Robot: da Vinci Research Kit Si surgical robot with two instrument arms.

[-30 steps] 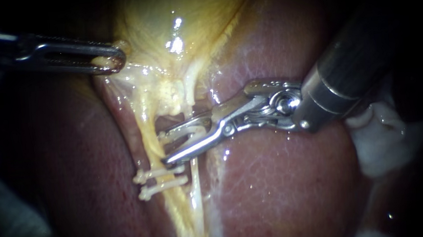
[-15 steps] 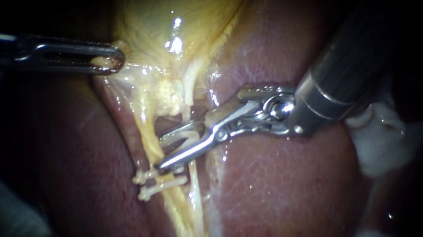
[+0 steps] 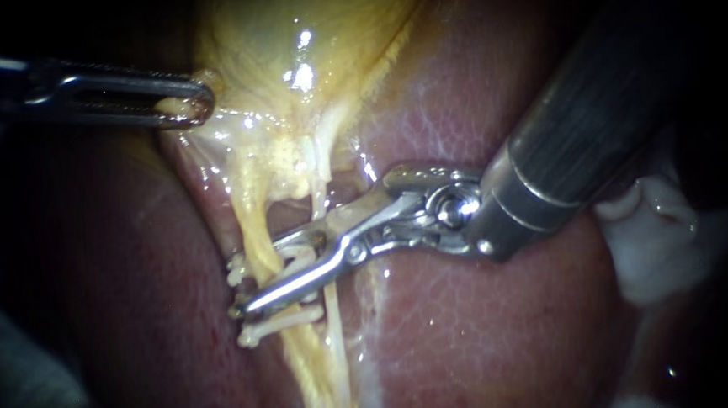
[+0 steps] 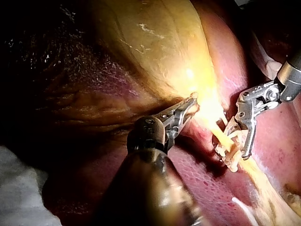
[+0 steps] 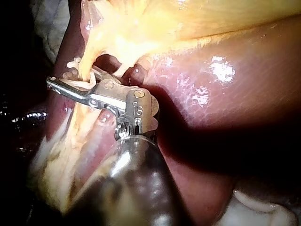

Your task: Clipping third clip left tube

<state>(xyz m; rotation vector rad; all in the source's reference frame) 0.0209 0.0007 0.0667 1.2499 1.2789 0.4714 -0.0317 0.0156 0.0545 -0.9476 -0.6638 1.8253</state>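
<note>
We grip the gallbladder (image 3: 303, 31) with our left instrument (image 3: 200, 104) to stretch the left tube (image 3: 252, 228); our right instrument (image 3: 259, 274) holds a clip (image 3: 300, 254) in its jaws astride it, beside fitted clips (image 3: 291, 320).

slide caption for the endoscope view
Right instrument straddles left tube with a clip beside placed clips; left instrument grips gallbladder.

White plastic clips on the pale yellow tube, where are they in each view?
Endoscope view: white plastic clips left of centre, just below the right instrument.
Left wrist view: clips at the right instrument's tips.
Right wrist view: clips just past its own instrument's tip.
Shared landmark: the pale yellow tube they cross.
</note>
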